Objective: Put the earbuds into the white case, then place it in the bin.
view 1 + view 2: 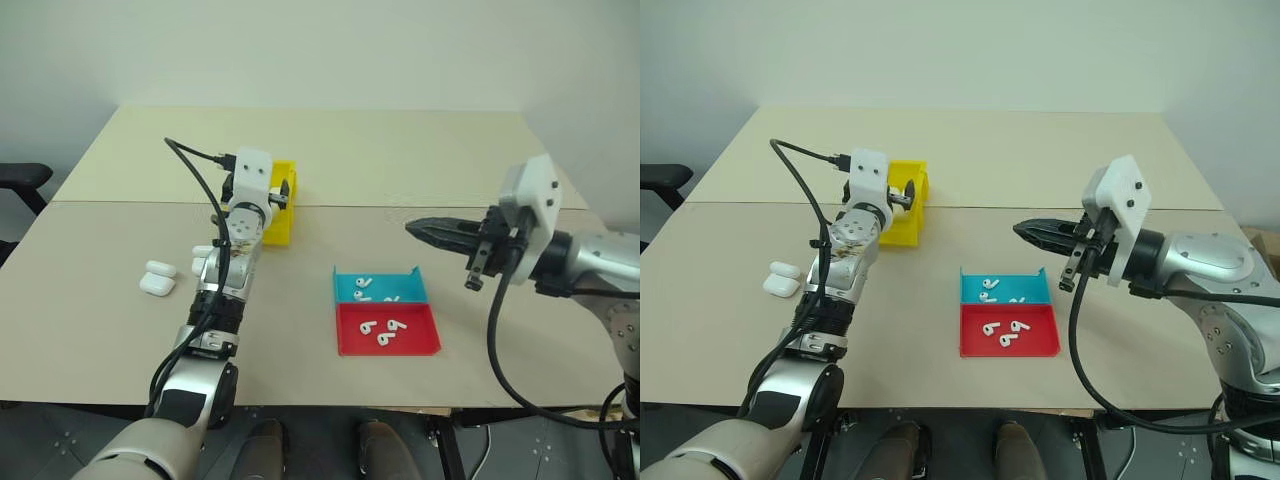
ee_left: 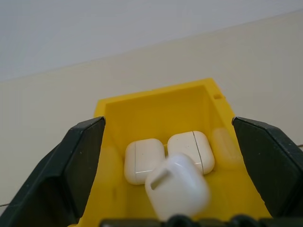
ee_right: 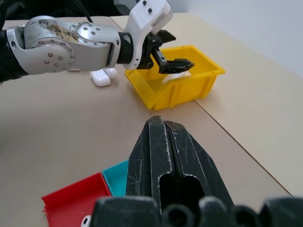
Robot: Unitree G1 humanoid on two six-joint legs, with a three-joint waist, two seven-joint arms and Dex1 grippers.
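Observation:
My left gripper hangs over the yellow bin with its fingers spread wide. Between them, touching neither finger, a white case sits tilted just inside the bin. Two more white cases lie side by side on the bin's floor. My right gripper is shut and empty, hovering level above the table to the right of the trays. Small white earbuds lie in the red tray, and a few more earbuds in the blue one.
The blue tray and the red tray sit together at the table's middle front. Two loose white cases rest on the table to the left of my left arm. A seam crosses the table behind the trays.

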